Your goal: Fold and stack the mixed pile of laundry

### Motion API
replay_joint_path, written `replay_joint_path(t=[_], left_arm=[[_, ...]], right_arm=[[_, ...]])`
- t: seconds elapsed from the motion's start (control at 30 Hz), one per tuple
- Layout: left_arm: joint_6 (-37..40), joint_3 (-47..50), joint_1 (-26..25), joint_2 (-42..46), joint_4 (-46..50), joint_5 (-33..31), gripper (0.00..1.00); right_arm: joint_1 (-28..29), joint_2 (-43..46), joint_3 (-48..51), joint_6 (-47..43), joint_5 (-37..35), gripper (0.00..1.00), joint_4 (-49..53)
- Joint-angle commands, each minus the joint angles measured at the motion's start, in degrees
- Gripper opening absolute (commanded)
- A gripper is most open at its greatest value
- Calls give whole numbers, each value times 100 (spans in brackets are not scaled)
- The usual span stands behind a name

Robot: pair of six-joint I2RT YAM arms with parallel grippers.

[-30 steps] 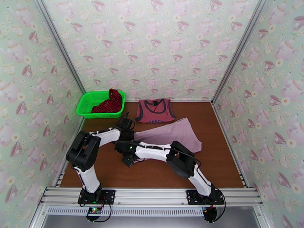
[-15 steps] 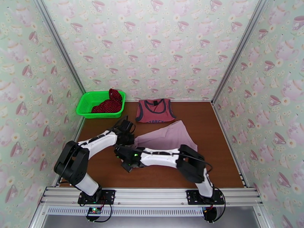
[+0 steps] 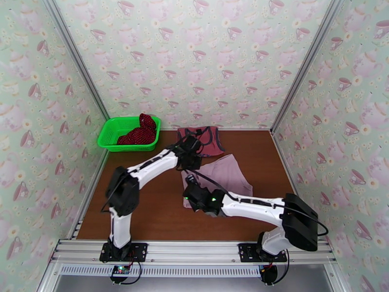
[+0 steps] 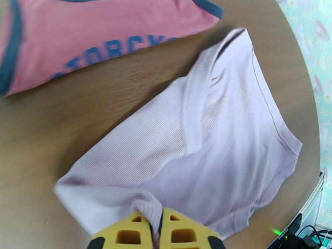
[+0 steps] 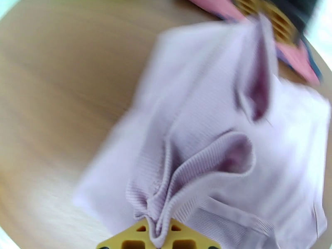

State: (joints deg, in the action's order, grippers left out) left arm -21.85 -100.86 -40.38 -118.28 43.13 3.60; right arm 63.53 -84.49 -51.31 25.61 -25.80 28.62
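The pale mauve-pink piece (image 3: 221, 175) lies mid-table, partly doubled over. My left gripper (image 3: 191, 160) is shut on a pinched fold of its far left edge; in the left wrist view the yellow fingers (image 4: 128, 236) clamp the ribbed fabric (image 4: 207, 142). My right gripper (image 3: 191, 187) is shut on the near left edge, where its gripper (image 5: 159, 239) holds a bunched hem of the mauve cloth (image 5: 199, 154). The dusty-red tank top (image 3: 206, 138) lies flat at the back, partly hidden by the left wrist, its text showing (image 4: 103, 34). The dark-red dotted cloth (image 3: 141, 132) sits in the basket.
The bright green mesh basket (image 3: 111, 132) stands at the back left corner. Patterned walls and metal posts close in the table on three sides. Bare brown tabletop (image 3: 146, 210) lies to the front left and along the right (image 3: 277, 191).
Both grippers have carried the mauve piece's left edge to the right and farther back, folding it over itself. The left arm now stretches out near the tank top.
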Motion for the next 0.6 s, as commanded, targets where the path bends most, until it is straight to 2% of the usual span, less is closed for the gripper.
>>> replay_joint_path(t=[0.0, 0.27, 0.3, 0.33, 0.37, 0.43, 0.5, 0.57], left_arm=[[88, -736, -118, -580, 548, -93, 0], [128, -1852, -208, -1654, 1128, -441, 0], [132, -1913, -209, -1725, 1156, -443, 0], [141, -1965, -210, -1781, 1175, -460, 4], [154, -2038, -207, -1833, 1195, -469, 16], [180, -2170, -207, -1891, 1206, -478, 48], [212, -2369, -218, -1892, 1184, -470, 67], [278, -2648, -227, -1862, 1195, -482, 81]], right_arm=[[-159, 403, 397, 376, -431, 0, 62], [-688, 461, 1053, 329, -124, 0, -525], [-714, 391, 1044, 322, -102, 2, -532], [-723, 333, 1016, 328, -109, 9, -518], [-728, 271, 971, 338, -132, 17, -475], [-728, 222, 868, 348, -190, 27, -325], [-728, 321, 774, 374, -328, 32, -77], [-726, 544, 689, 439, -531, 33, 223]])
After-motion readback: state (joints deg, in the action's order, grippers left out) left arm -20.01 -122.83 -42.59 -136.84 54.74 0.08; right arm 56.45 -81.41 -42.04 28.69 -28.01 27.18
